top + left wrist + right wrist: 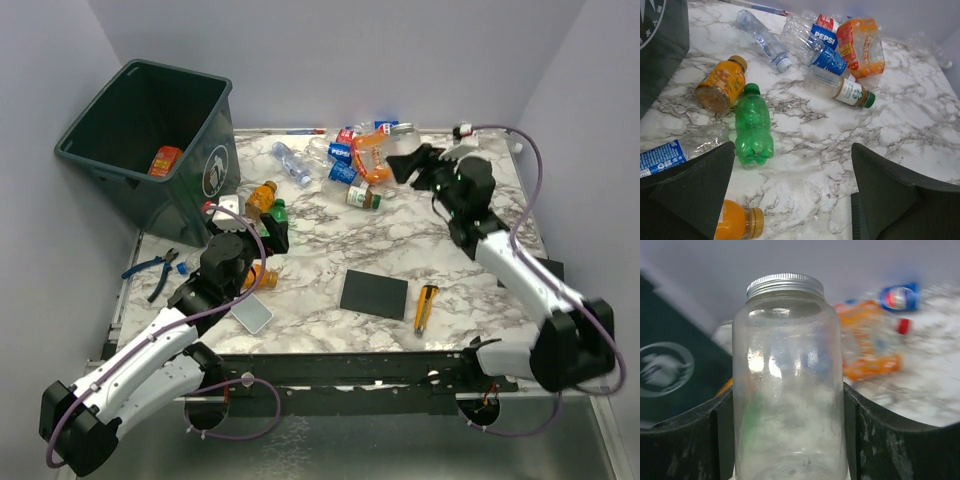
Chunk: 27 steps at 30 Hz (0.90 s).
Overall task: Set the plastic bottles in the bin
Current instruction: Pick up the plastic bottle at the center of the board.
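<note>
We find the right claw (410,160) clamped on the lower body of a clear bottle (787,390) with a silver cap, at the upper centre of the overhead frame, well apart from the bin (120,110) at upper left. We judge the bottle light, stiff-walled and slick, so the body is the sound hold. The left claw (792,145) gapes wide and empty above a green bottle (752,125) on the tabletop (900,125).

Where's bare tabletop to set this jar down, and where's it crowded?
Free: marble between the Starbucks bottle and black pad. Crowded: far-edge bottle pile; green bottle and orange bottle by left gripper.
</note>
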{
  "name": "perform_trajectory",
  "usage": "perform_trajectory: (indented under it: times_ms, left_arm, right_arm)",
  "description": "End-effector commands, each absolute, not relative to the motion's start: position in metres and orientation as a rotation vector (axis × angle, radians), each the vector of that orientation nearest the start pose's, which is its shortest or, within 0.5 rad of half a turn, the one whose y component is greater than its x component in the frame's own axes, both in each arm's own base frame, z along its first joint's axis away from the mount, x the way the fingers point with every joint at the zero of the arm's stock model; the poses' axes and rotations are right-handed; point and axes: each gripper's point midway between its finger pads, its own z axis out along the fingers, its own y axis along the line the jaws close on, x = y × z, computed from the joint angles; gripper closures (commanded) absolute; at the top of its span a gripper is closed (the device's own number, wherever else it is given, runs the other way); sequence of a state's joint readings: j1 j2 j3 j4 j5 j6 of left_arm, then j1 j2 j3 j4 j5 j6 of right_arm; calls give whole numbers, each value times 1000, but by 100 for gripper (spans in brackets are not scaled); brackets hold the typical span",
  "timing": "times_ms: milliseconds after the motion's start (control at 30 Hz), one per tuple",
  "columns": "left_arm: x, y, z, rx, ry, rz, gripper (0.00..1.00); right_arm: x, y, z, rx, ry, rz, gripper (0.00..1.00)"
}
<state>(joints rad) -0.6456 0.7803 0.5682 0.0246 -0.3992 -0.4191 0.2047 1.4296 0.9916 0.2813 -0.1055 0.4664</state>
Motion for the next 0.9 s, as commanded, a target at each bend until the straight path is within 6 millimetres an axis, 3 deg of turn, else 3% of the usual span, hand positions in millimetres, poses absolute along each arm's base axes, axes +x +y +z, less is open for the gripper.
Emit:
perform_trajectory:
  times_ms: [0, 67, 167, 267, 367, 467, 600, 867]
  left_arm:
    - [289, -143, 279, -247, 1609, -527, 1]
    - [288, -157, 308, -201, 1562, -613, 1]
    - [278, -191, 355, -45, 1473, -792, 1]
    - [266, -213, 400, 28, 1355, -965, 1]
    - [256, -239, 425, 97, 1293, -1137, 1]
    - [242, -272, 440, 216, 1266, -1338, 1]
    - [231, -302, 438, 318, 1288, -1526, 1]
    - [215, -334, 417, 405, 1324, -1595, 1]
  right_arm:
    - [361, 198, 312, -173, 1536, 716, 60]
    - [310, 222, 323, -307, 1456, 861, 61]
    - [249, 238, 334, -436, 1349, 1045, 64]
    - [213, 238, 337, -503, 1277, 1129, 66]
    - [191, 236, 327, -544, 1224, 1182, 68]
    - [175, 235, 321, -552, 1163, 1253, 71]
    - [172, 224, 324, -440, 1080, 1279, 74]
    - [176, 220, 335, -322, 1012, 1361, 76]
